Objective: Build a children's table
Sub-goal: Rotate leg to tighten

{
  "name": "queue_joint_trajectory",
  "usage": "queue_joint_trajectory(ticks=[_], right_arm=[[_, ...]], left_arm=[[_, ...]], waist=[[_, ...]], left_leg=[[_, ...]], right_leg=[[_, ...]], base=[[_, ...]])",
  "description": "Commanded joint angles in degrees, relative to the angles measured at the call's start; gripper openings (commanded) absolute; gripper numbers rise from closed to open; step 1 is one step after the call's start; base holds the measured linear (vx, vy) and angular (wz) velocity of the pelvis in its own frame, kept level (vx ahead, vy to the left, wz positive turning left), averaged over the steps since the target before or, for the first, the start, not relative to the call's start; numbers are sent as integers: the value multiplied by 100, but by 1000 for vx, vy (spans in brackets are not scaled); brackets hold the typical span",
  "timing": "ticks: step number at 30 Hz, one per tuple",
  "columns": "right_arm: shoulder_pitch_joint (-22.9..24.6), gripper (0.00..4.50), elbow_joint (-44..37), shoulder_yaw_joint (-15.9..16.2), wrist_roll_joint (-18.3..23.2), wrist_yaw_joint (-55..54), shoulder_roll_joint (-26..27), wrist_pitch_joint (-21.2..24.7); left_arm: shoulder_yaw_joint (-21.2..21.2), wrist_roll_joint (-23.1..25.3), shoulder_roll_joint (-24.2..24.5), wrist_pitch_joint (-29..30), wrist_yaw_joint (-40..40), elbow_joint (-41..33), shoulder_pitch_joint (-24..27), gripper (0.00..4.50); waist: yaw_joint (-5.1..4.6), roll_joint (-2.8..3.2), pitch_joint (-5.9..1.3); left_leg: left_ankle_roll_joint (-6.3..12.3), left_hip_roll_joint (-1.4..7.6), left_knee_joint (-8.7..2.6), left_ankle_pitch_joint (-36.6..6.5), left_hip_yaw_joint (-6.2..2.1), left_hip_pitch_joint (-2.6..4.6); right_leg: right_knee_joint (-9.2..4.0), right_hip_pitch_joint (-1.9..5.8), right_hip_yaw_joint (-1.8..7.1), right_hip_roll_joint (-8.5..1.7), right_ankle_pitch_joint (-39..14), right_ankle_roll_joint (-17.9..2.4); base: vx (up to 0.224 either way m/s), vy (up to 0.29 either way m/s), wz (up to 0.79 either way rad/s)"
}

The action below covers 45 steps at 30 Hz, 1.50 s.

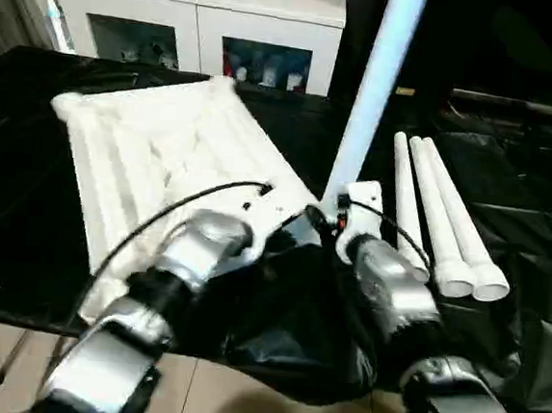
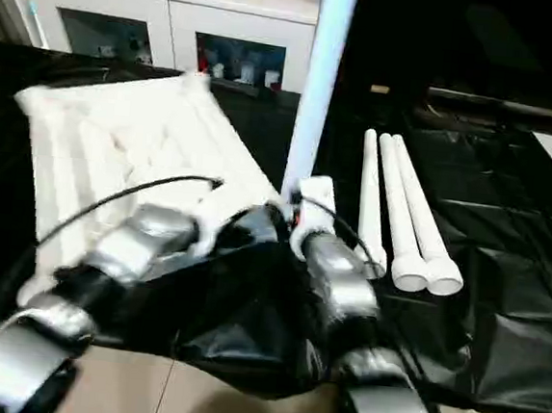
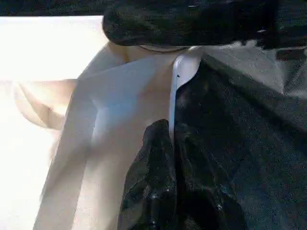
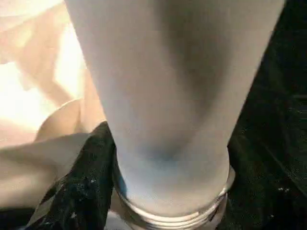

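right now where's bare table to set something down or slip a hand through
Bare black cover lies right of the three spare legs, and more left of the tabletop. Crowded at the tabletop's near right corner: the left gripper, the right gripper and the upright leg meet there.

Tabletop (image 1: 155, 148) underside-up; one leg (image 1: 379, 75) upright, three legs (image 1: 439, 221) flat.
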Motion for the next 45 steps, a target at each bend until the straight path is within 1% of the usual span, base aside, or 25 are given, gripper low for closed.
queue_joint_trajectory(ticks=[1, 8, 9, 10, 11, 12, 14, 15, 16, 19, 20, 23, 25, 26, 27, 28, 30, 32, 34, 35, 37, 38, 41, 42, 45], right_arm=[[182, 272, 384, 195, 62, 231, 378, 195], [61, 272, 521, 60, 210, 601, 474, 93], [43, 307, 557, 12, 240, 638, 473, 74], [74, 307, 462, 14, 248, 783, 385, 58], [88, 330, 425, 24, 234, 827, 353, 47], [115, 347, 339, 40, 216, 892, 285, 24], [142, 349, 253, 66, 209, 978, 226, 30], [166, 361, 177, 88, 189, 1050, 173, 29], [204, 377, 72, 131, 155, 1180, 93, 32], [456, 398, -523, 381, 144, 1945, -296, 145], [473, 408, -561, 397, 148, 1996, -321, 154], [752, 408, -1065, 657, 97, 2749, -708, 131], [841, 408, -1213, 746, 85, 3026, -856, 62], [947, 408, -1403, 823, 107, 3418, -1053, -12], [992, 408, -1500, 844, 136, 3558, -1129, -7], [1035, 408, -1607, 864, 166, 3769, -1262, -82], [1082, 408, -1718, 926, 194, 4026, -1394, -123], [1152, 408, -1882, 1041, 210, 4422, -1604, -200], [1147, 408, -1936, 1033, 284, 4644, -1683, -256], [1141, 408, -1960, 1017, 321, 4702, -1695, -250], [1140, 408, -1997, 1018, 359, 4785, -1712, -257], [1143, 408, -2035, 1055, 354, 4905, -1743, -304], [1144, 408, -2027, 1109, 336, 5031, -1768, -388], [1145, 408, -2024, 1108, 347, 5052, -1766, -387], [1130, 408, -1956, 1087, 411, 5130, -1732, -413]], left_arm=[[-27, 180, -52, 62, 462, 277, -33, 0], [-67, 221, -7, -39, 336, 398, -30, 0], [-71, 213, 3, -55, 309, 415, -31, 0], [-120, 202, 84, -93, 142, 333, 29, 0], [-133, 199, 111, -100, 91, 300, 52, 0], [-185, 206, 178, -182, -53, 228, 108, 0], [-227, 215, 237, -214, -158, 160, 156, 0], [-270, 226, 293, -285, -258, 97, 199, 0], [-283, 210, 354, -256, -357, 11, 254, 0], [-311, 193, 655, -339, -675, -232, 421, 0], [-310, 192, 672, -344, -690, -242, 428, 0], [-308, 123, 923, -434, -988, -446, 541, 0], [-317, 74, 1019, -496, -1165, -550, 593, 0], [-368, -29, 1191, -738, -1566, -750, 701, 0], [-394, -76, 1267, -859, -1759, -854, 759, 0], [-450, -179, 1449, -890, -2161, -1108, 891, 0], [-488, -303, 1614, -1145, -2550, -1328, 1022, 0], [-492, -444, 1789, -1087, -2895, -1589, 1134, 0], [-489, -453, 1880, -1029, -2963, -1646, 1148, 0], [-481, -449, 1906, -1035, -2970, -1645, 1146, 0], [-471, -455, 1934, -1025, -2994, -1653, 1146, 0], [-466, -460, 1974, -1032, -3047, -1678, 1156, 0], [-456, -460, 2020, -1049, -3098, -1721, 1173, 0], [-455, -458, 2027, -1051, -3108, -1732, 1177, 0], [-457, -464, 2049, -1030, -3142, -1764, 1179, 0]], waist=[[29, 27, -270], [22, 28, -254], [21, 21, -254], [23, 33, -252], [22, 29, -257], [14, 34, -255], [9, 32, -265], [-11, 32, -273], [-25, 50, -271], [-41, 41, -281], [-34, 48, -287], [-35, 35, -289], [-40, 52, -275], [-39, 49, -272], [-46, 40, -274], [-38, 53, -274], [-31, 72, -294], [-14, 64, -309], [19, 72, -298], [54, 79, -300], [69, 77, -298], [72, 37, -296], [72, 49, -296], [65, 29, -298], [72, 30, -305]], left_leg=[[212, 243, -428, -540, -75, -23], [240, 263, -453, -766, -78, -12], [235, 260, -452, -775, -76, -15], [230, 265, -460, -820, -80, -12], [230, 267, -460, -810, -84, -18], [234, 267, -465, -778, -86, -27], [280, 271, -461, -688, -92, -47], [323, 272, -456, -589, -95, -53], [344, 276, -453, -559, -93, -46], [460, 278, -436, -401, -91, -75], [503, 286, -425, -344, -81, -55], [537, 287, -422, -367, -75, -57], [510, 297, -431, -442, -71, -59], [491, 306, -439, -480, -75, -51], [490, 302, -434, -465, -74, -77], [482, 313, -439, -435, -78, -70], [489, 320, -423, -329, -64, -41], [561, 316, -405, -131, -47, -15], [643, 318, -398, -72, -32, -15], [643, 326, -401, -77, -31, -3], [628, 326, -404, -73, -30, -8], [585, 326, -413, -138, -30, -14], [529, 315, -411, -151, -35, -23], [532, 310, -410, -119, -35, -27], [562, 307, -400, -30, -34, -23]], right_leg=[[-511, 258, 322, -441, -236, -1296], [-547, 241, 321, -454, -452, -1330], [-549, 241, 322, -451, -475, -1325], [-554, 236, 322, -451, -531, -1316], [-548, 242, 322, -452, -517, -1308], [-545, 242, 320, -450, -467, -1308], [-522, 266, 321, -457, -269, -1332], [-508, 270, 317, -456, -107, -1362], [-500, 264, 314, -454, -27, -1409], [-476, 299, 311, -445, 287, -1452], [-467, 282, 310, -434, 437, -1475], [-466, 293, 313, -431, 482, -1513], [-477, 278, 314, -432, 397, -1539], [-485, 279, 314, -431, 345, -1546], [-469, 296, 324, -427, 392, -1536], [-469, 294, 325, -430, 441, -1538], [-443, 274, 328, -419, 670, -1606], [-392, 270, 326, -380, 1133, -1702], [-383, 255, 328, -384, 1242, -1739], [-381, 254, 324, -383, 1218, -1735], [-378, 258, 322, -387, 1204, -1730], [-391, 271, 320, -394, 1090, -1714], [-392, 277, 321, -395, 994, -1673], [-388, 285, 322, -390, 1004, -1659], [-374, 283, 323, -393, 1088, -1663]], base=[[0, 0, 0], [0, 0, 0], [0, 0, 0], [0, 0, 0], [0, 0, 0], [0, 0, 0], [0, 0, 0], [0, 0, 0], [0, 0, 0], [0, 0, 0], [0, 0, 0], [0, 0, 0], [0, 0, 0], [0, 0, 0], [0, 0, 0], [0, 0, 0], [0, 0, 0], [0, 0, 0], [0, 0, 0], [0, 0, 0], [0, 0, 0], [0, 0, 0], [0, 0, 0], [0, 0, 0], [0, 0, 0]])
